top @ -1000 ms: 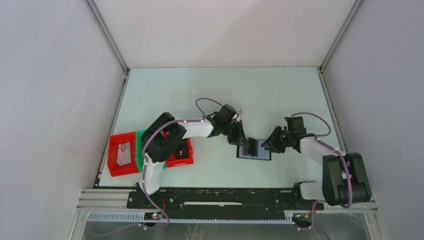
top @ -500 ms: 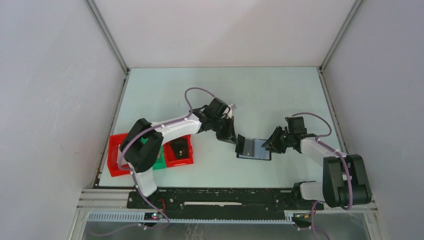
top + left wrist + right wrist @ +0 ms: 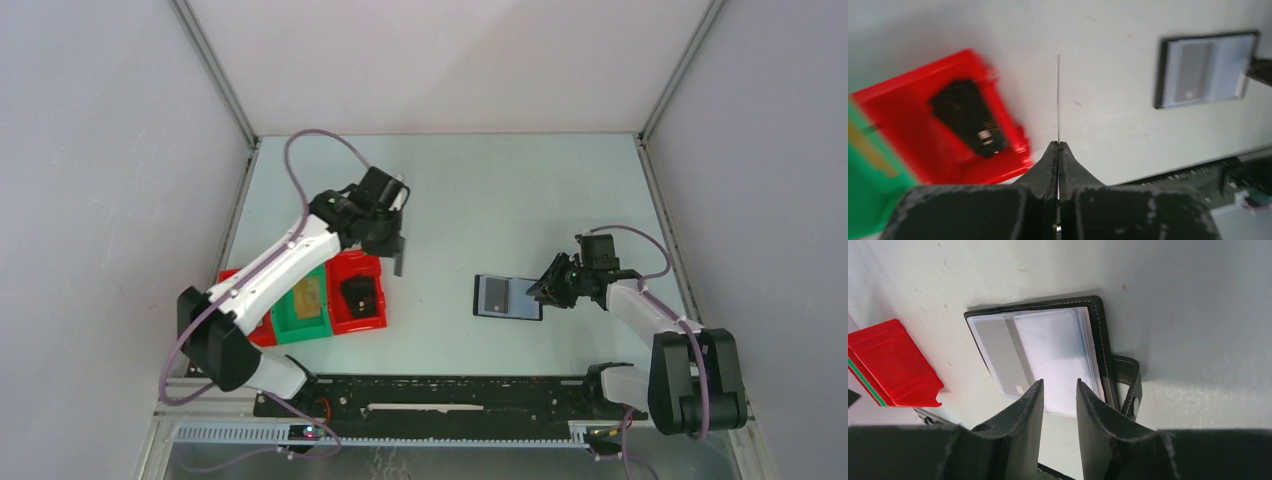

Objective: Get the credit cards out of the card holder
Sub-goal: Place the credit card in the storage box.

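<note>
Card (image 3: 1058, 95) pinched in left hand (image 3: 1058, 145), holder (image 3: 508, 297) open

The counter (image 3: 520, 190) is viewed from a fixed camera above and behind the arm bases, facing down. The left wrist view is taken from well above the counter, past the left pincer (image 3: 1058, 145); the right wrist view is taken close over the card holder (image 3: 1048, 355). Card holder and red tray (image 3: 890, 365) are shared by all three.
</note>
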You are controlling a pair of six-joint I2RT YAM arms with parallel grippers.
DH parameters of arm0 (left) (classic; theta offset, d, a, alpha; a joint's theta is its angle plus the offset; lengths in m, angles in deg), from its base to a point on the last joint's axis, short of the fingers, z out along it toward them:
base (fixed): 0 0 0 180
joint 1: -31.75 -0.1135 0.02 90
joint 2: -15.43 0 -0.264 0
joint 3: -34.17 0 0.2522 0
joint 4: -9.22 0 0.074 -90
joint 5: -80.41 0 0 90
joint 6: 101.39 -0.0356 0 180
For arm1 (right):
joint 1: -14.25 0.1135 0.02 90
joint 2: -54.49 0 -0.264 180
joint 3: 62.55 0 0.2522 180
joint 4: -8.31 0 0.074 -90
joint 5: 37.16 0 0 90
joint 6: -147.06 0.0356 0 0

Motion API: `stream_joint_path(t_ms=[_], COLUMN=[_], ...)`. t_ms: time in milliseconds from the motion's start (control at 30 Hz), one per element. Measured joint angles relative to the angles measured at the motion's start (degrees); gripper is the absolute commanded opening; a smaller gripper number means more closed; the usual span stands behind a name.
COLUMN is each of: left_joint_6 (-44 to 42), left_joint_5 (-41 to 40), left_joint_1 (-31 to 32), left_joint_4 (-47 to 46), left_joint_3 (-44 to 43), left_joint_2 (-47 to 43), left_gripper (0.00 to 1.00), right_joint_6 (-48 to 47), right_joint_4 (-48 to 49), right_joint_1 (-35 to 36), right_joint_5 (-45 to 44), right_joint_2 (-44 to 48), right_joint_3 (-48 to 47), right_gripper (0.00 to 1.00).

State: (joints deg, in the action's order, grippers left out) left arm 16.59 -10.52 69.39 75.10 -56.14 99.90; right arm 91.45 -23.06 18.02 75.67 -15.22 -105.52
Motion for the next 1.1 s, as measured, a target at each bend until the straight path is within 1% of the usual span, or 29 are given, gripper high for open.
stream_joint_path(t_ms=[100,167,333,467,733,1000,1033,1100], left_joint_6=[0.0,0.1,1.0,2.3,5.9,8.5,8.7,8.9], left_joint_5=[-8.2,-12.9,-21.0,-23.6,-26.1,-29.6,-29.8,-30.0], left_joint_1=[-1.8,-2.2,-2.3,-2.3,-2.4,-2.4,-2.4,-2.4], left_joint_4=[6.1,9.4,14.9,14.7,12.2,9.8,9.5,9.1], left_joint_3=[-1.4,-1.8,-1.5,0.8,4.9,8.4,8.8,9.6], left_joint_2=[-3.5,-4.3,-3.8,-3.0,5.6,9.6,10.2,11.2], left_gripper=[0.0,0.0,0.0,0.0,0.0,0.0,0.0,0.08], right_joint_6=[0.0,0.0,0.0,0.0,0.0,-0.1,0.0,-0.1], right_joint_4=[-0.3,-0.5,-0.7,-0.9,-1.5,-2.1,-2.2,-2.3], right_joint_1=[0.0,0.0,0.0,0.0,0.0,0.0,0.0,0.0], right_joint_5=[0.0,0.1,0.1,0.1,0.2,0.2,0.2,0.2], right_joint_2=[0.0,0.0,0.0,0.0,1.1,1.6,1.6,1.6], right_joint_3=[0.0,-0.1,-0.4,-0.4,-0.4,-0.4,-0.4,-0.4], right_gripper=[0.39,0.39,0.39,0.39,0.4,0.4,0.4,0.39])
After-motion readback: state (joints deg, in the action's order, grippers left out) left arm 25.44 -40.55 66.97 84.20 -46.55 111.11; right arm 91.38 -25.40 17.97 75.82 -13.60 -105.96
